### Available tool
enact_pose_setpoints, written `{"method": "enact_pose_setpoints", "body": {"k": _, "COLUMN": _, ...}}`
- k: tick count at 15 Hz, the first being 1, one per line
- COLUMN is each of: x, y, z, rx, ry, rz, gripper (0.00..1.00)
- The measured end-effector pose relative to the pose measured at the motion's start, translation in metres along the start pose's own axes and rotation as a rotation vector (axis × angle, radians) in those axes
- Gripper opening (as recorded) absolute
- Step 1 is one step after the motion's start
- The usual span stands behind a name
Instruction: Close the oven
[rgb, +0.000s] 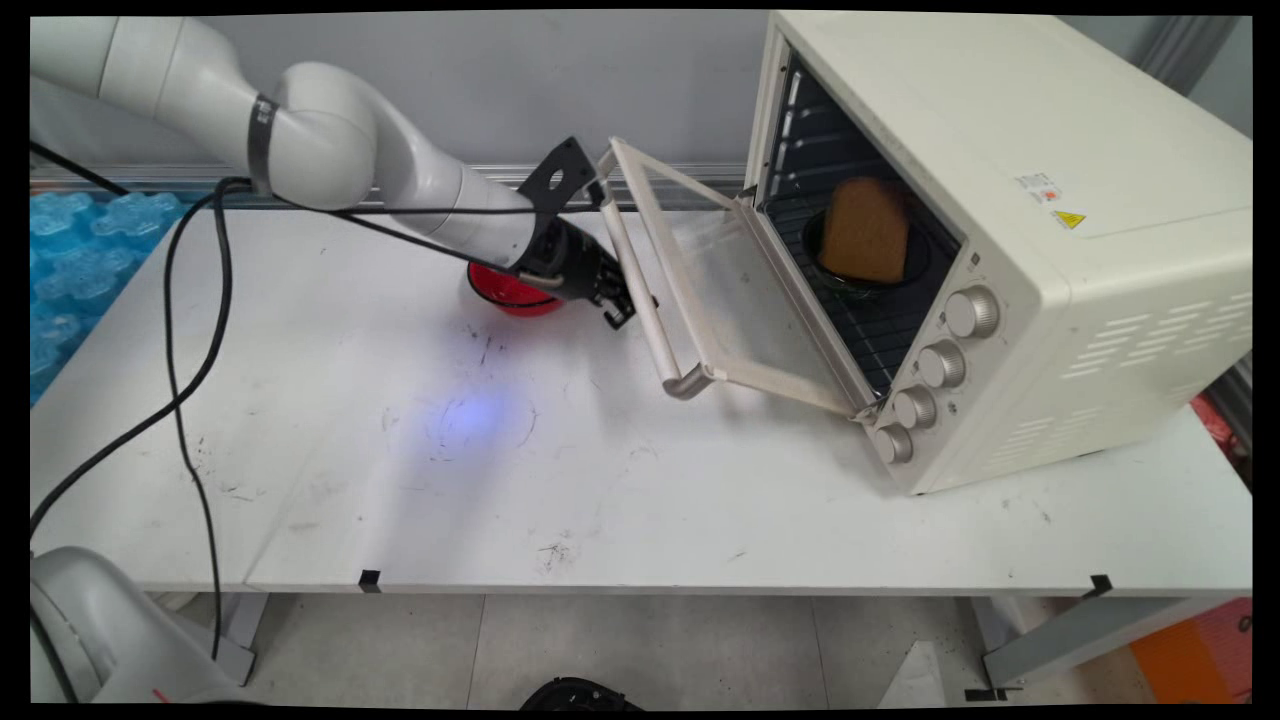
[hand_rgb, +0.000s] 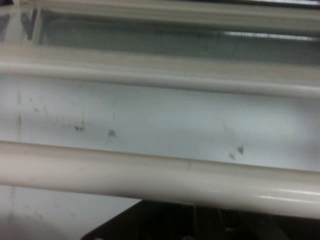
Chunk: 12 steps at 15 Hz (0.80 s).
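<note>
Oven door handle (hand_rgb: 160, 180) hides tool (rgb: 622, 305) fingers; red bowl (rgb: 505, 290) half-hidden.

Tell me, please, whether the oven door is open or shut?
Open: the oven door hangs partway down, showing the bread on the rack.

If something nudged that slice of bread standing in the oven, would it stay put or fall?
The bread slice would probably tip easily: it stands on edge, leaning in a dark bowl on the oven rack. It looks light and thin, so a small push might topple it. The bowl's rim may stop it from sliding out.
</note>
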Motion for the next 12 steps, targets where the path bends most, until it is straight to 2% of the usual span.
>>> {"method": "enact_pose_setpoints", "body": {"k": 4, "x": 0.019, "y": -0.002, "z": 0.001, "rx": 0.002, "ry": 0.020, "rz": -0.008, "gripper": 0.00}}
{"method": "enact_pose_setpoints", "body": {"k": 12, "x": 0.077, "y": -0.003, "z": 0.005, "rx": -0.012, "ry": 0.090, "rz": -0.001, "gripper": 0.00}}
